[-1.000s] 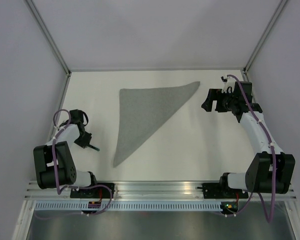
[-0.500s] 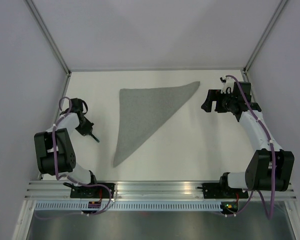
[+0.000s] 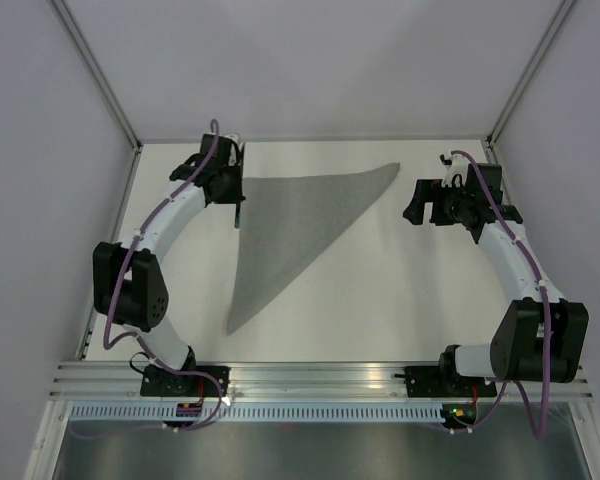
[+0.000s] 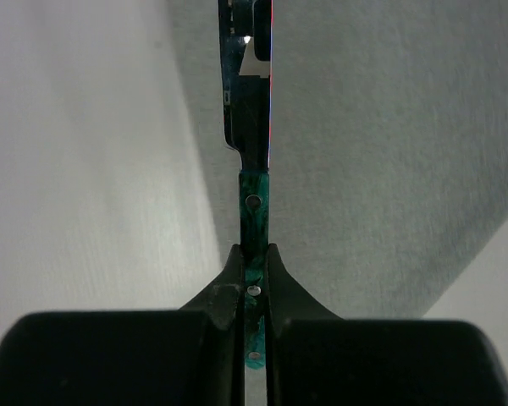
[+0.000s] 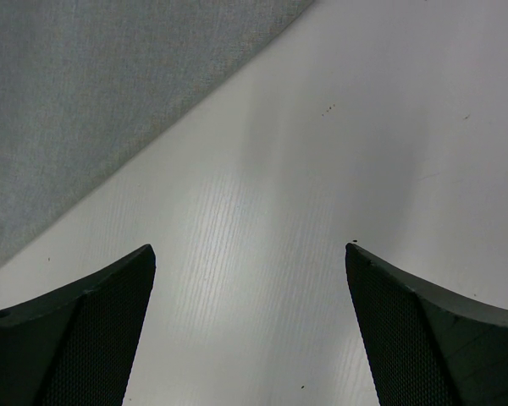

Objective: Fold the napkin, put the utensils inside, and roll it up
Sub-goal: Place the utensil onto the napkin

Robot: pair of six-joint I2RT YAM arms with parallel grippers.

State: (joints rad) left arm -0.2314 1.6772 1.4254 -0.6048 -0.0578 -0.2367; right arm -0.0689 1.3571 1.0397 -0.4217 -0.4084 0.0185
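Gripping state, left end effector (image 4: pixel 254 254): closed tight on the handle of a slim utensil (image 4: pixel 256 203) with a mottled dark-green riveted handle and a silvery blade. The fingers pinch it near the butt end.
Utensil axis: runs straight out ahead of the fingers, blade end farthest from them.
Utensil to napkin: the blade lies over the plain mid-grey, felt-like napkin (image 3: pixel 290 225), just inside its left edge and nearly parallel to that edge. Whether it touches the cloth cannot be told.
Napkin form: folded into a flat triangle with no visible wrinkles. One point faces the arm bases and two lie at the far side.
Napkin position: middle of the white tabletop (image 3: pixel 400 290), with most of the cloth spreading to the right of the utensil.
Right end effector (image 5: pixel 249 249): spread wide and holding nothing, above bare tabletop just beside the napkin's far right point.
Nearer arm: left, already over the cloth.
Judged requirement: keep the utensil parallel to the left edge when setting it down, so that the roll takes it in.
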